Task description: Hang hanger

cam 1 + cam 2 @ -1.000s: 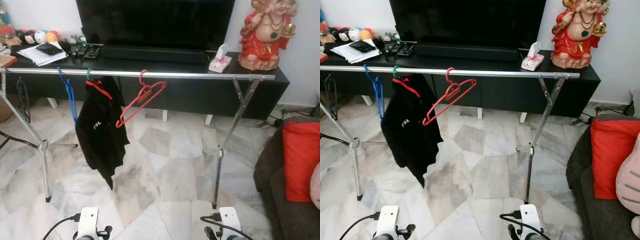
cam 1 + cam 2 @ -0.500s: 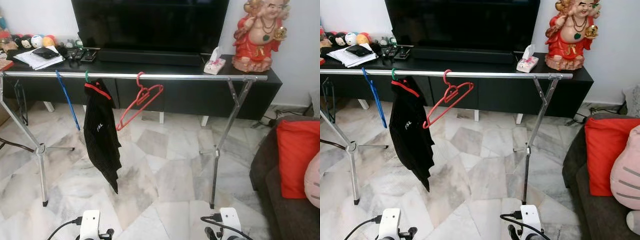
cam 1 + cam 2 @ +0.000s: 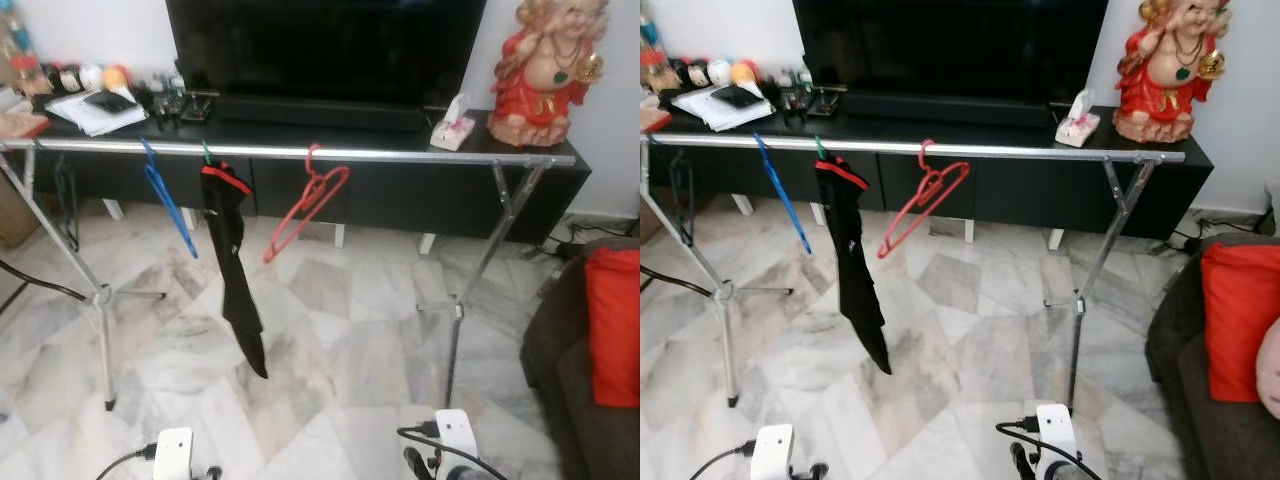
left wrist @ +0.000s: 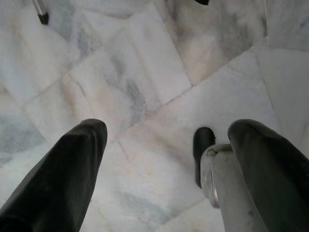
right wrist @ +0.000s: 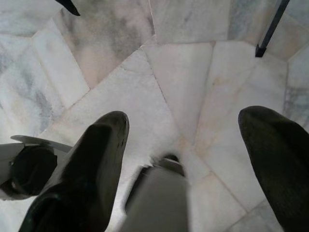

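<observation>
Nearest, the two arms hang low over the pale grey-veined marble tile floor. In the left wrist view the left gripper has its jaws spread wide with nothing between them but floor tiles; in the right wrist view the right gripper likewise has its jaws parted and empty above the tiles. The white wrist housings of both arms peek in at the lower edge of the head views.

Further out stands the long silver metal clothes rail on tripod legs, running across the room. On it, from the robot's left, hang a thin blue plastic hanger, then a black garment with a red collar trim on a green-hooked hanger, seen almost edge-on and drooping toward the floor, and then the empty red plastic hanger, hooked over the rail and tilted, its lower end swung toward the garment but apart from it. A dark hanger dangles near the rail's left end.

At the robot's right sits a dark sofa with a red cushion.

Behind the rail is a long black low table against the wall, carrying a large black television, a pink-and-white tissue box, a red-robed laughing figurine, a stack of white papers and small round toys.
</observation>
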